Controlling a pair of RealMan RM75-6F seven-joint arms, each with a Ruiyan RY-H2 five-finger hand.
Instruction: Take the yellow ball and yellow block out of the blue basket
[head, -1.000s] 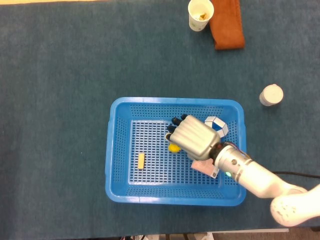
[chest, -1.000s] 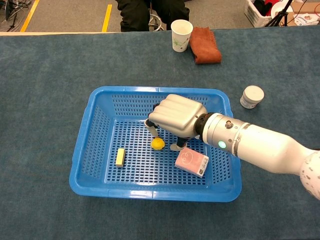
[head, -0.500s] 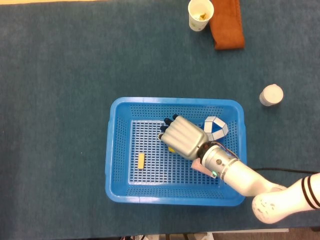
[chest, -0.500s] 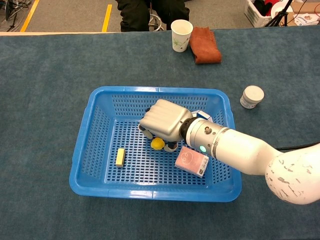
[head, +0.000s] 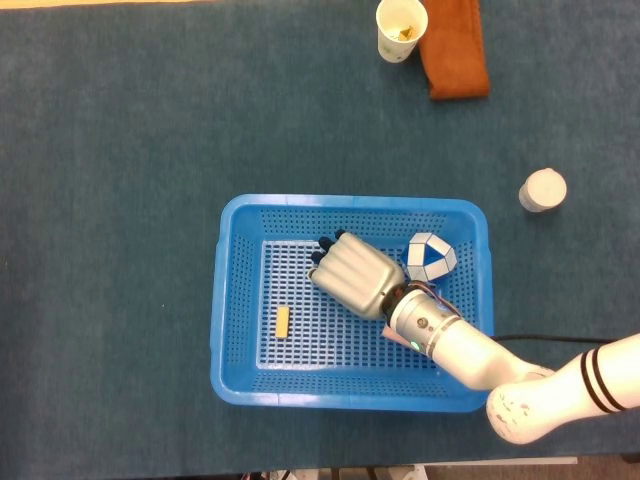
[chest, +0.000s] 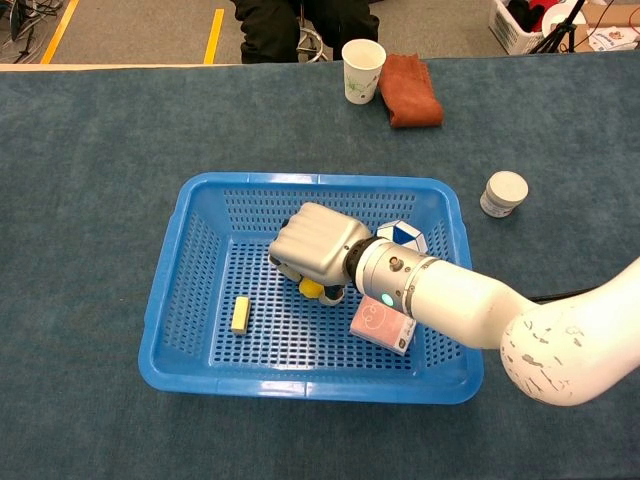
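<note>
One robot hand: only your right robot hand (head: 352, 275) shows.
Head view: it covers the yellow ball inside the blue basket (head: 232, 300); the yellow block (head: 283, 322) lies apart, left of it.
Chest view: fingers curl around the yellow ball (chest: 312, 289); you cannot tell if it's lifted.
</note>
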